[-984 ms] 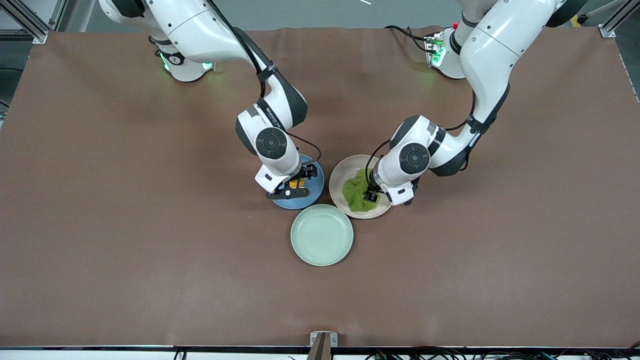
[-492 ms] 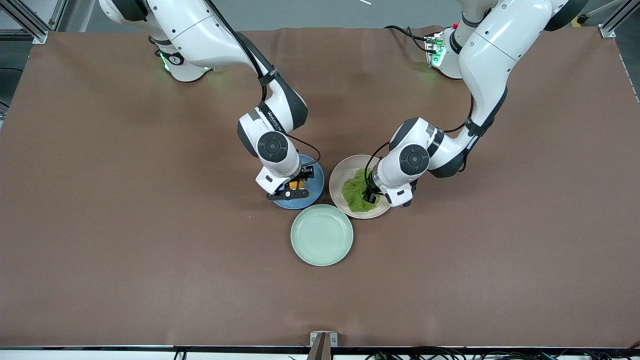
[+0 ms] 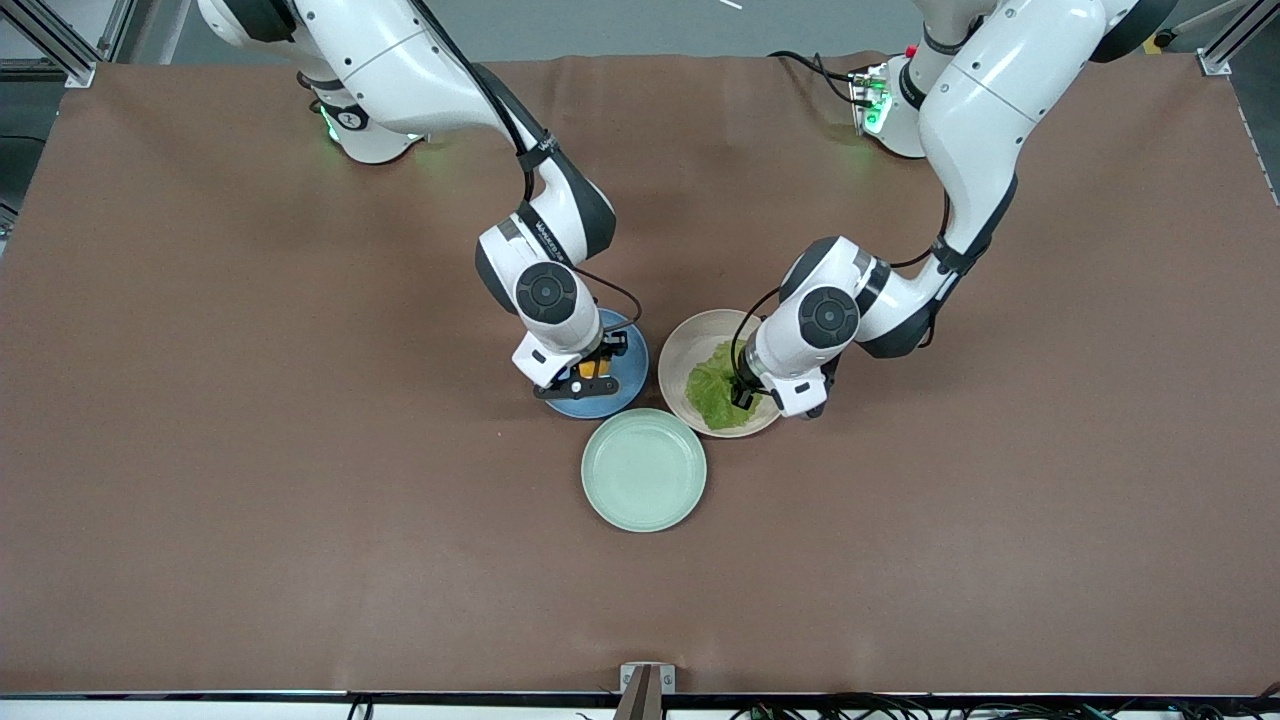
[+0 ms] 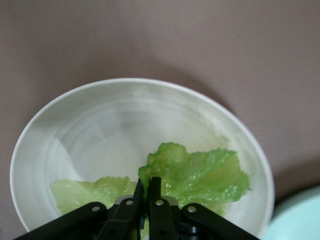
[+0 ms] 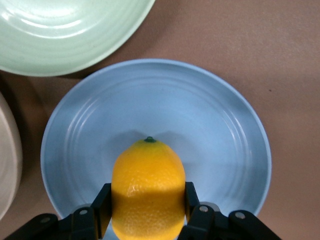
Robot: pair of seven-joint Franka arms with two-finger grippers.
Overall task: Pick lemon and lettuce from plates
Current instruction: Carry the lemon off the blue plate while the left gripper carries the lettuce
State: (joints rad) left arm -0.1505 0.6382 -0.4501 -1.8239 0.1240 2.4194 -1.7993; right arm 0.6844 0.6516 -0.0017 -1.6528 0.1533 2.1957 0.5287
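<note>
Since a second ago, left end effector [image 3: 742, 392] has nudged the lettuce [image 3: 714, 387] it pinches over the beige plate [image 3: 690, 345]; right end effector [image 3: 592, 371] grips the lemon [image 5: 148, 189] over the blue plate [image 5: 215, 125]. Lift both straight up, gently.

Lemon [image 5: 148, 189] over one plate [image 5: 215, 130]; lettuce [image 4: 195, 172] in neighbouring plate [image 4: 100, 125].

This is a robotics lab, not a kitchen: a wide table [image 3: 200, 450] under a plain brown cover, aluminium frame posts [image 3: 60, 40] at its corners, cables [image 3: 820, 70] trailing past the bases with green status lights [image 3: 875, 110] glowing, and a bracket [image 3: 645, 685] clamped on the near edge.
</note>
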